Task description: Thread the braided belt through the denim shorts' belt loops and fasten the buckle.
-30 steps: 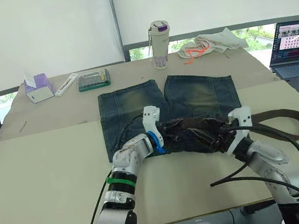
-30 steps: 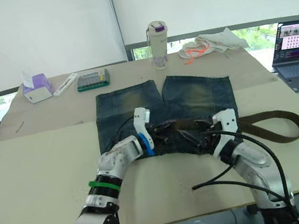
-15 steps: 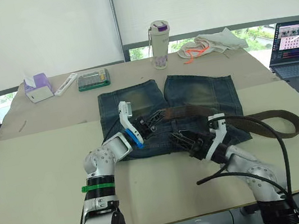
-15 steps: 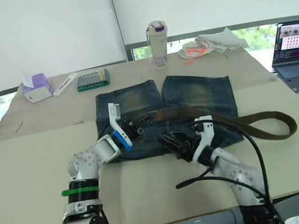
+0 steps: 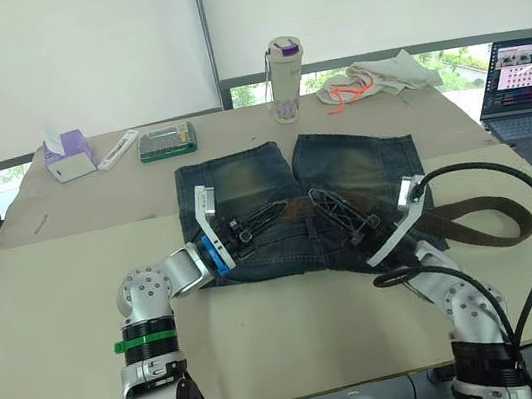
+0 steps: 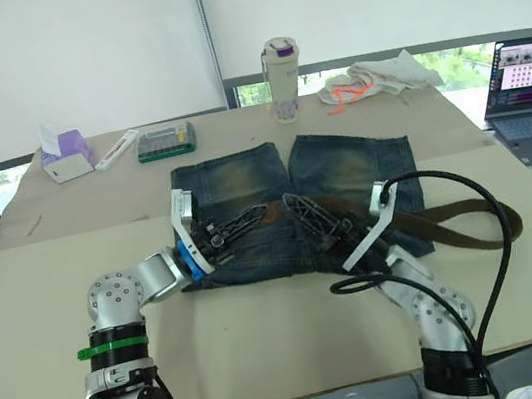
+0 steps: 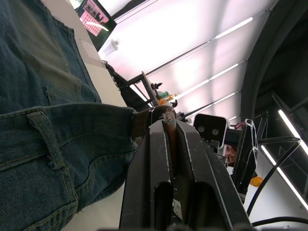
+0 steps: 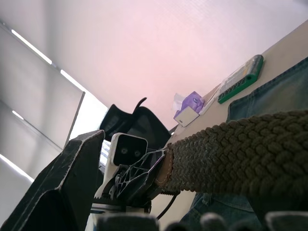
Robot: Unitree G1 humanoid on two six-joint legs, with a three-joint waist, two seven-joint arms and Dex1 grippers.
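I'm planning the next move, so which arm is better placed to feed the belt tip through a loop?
Probably the left: its tool already pinches the brown braided belt tip over the waistband.

The brown end of the braided belt [image 7: 169, 117] is pinched between the closed fingers of the left tool [image 7: 169, 126]. A belt loop [image 7: 46, 139] is seen on the denim shorts [image 7: 43, 86], spread over the tabletop [image 7: 94, 59].

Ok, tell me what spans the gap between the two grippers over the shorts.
The braided belt runs from the left gripper, which pinches its tip, to the right gripper, above the denim shorts, in the left eye view.
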